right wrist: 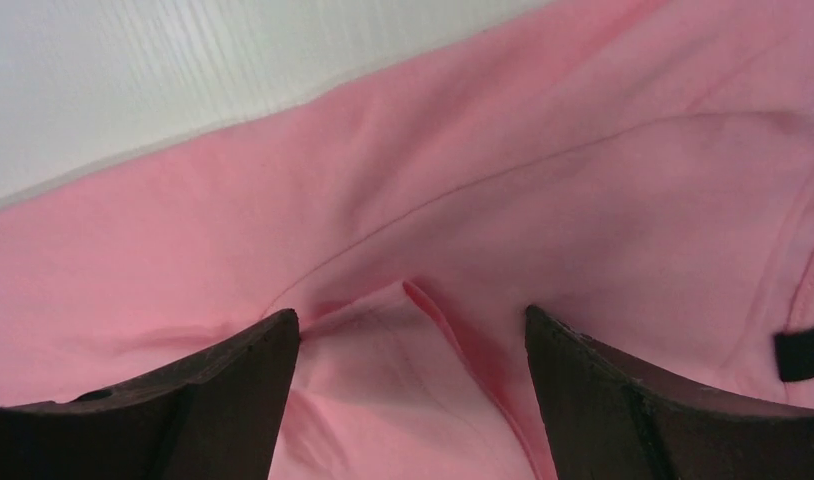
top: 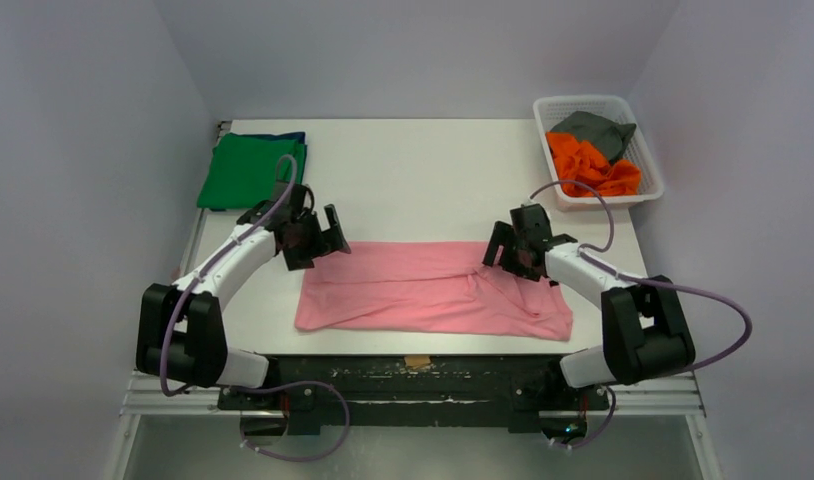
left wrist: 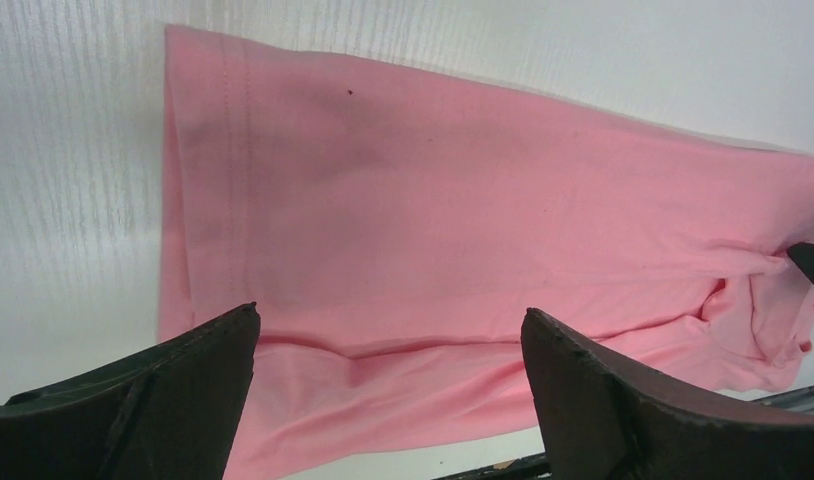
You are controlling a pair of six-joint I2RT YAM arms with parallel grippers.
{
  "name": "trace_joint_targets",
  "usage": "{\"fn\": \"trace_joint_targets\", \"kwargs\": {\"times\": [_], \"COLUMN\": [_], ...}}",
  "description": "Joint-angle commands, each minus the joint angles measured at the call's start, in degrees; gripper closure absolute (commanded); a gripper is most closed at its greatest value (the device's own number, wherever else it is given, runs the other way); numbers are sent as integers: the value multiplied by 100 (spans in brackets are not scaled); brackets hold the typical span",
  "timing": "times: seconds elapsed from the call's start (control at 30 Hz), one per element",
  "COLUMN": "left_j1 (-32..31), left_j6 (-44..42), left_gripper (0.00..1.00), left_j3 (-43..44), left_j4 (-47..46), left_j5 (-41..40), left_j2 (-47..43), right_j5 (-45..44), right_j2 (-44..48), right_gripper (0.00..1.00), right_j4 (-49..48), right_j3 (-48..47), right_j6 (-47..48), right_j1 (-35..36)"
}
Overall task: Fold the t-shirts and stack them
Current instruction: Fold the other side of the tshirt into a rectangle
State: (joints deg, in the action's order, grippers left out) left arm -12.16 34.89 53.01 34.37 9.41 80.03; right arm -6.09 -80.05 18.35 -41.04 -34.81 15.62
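White table bears pink t-shirt; left pincer, right pincer gape

Soft, even overhead light fills the top view. The white table is bright, with faint, soft-edged shadows. In the wrist views the near pincer fingers look dark and blurred, and a dim shadow smudges the pink t-shirt.

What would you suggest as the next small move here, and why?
Probably lower the right gripper and pinch the pink shirt at its rumpled right end, to fold it leftward. Both it and the left gripper hang open, holding nothing, and the shirt lies as a long strip.
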Motion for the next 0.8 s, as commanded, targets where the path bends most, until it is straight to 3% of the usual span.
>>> {"fn": "trace_joint_targets", "kwargs": {"times": [0.0,0.1,0.43,0.77], "left_j1": [-23,-21,-23,-23], "left_j6": [41,70,97,79], "left_gripper": [0,0,0,0], "left_j3": [-25,-42,-85,-122], "left_j4": [-290,-291,-310,-250], "left_j5": [59,-9,-137,-256], "left_j2": [83,175,232,208], "right_j5": [773,1151,523,787], "right_j2": [-152,28,1067,589], "right_gripper": [18,18,17,16], "right_j4": [-560,-575,291,-42], "right_j3": [-49,174,376,403], "right_j6": [187,134,191,361], "right_j1": [16,37,231,364]}}
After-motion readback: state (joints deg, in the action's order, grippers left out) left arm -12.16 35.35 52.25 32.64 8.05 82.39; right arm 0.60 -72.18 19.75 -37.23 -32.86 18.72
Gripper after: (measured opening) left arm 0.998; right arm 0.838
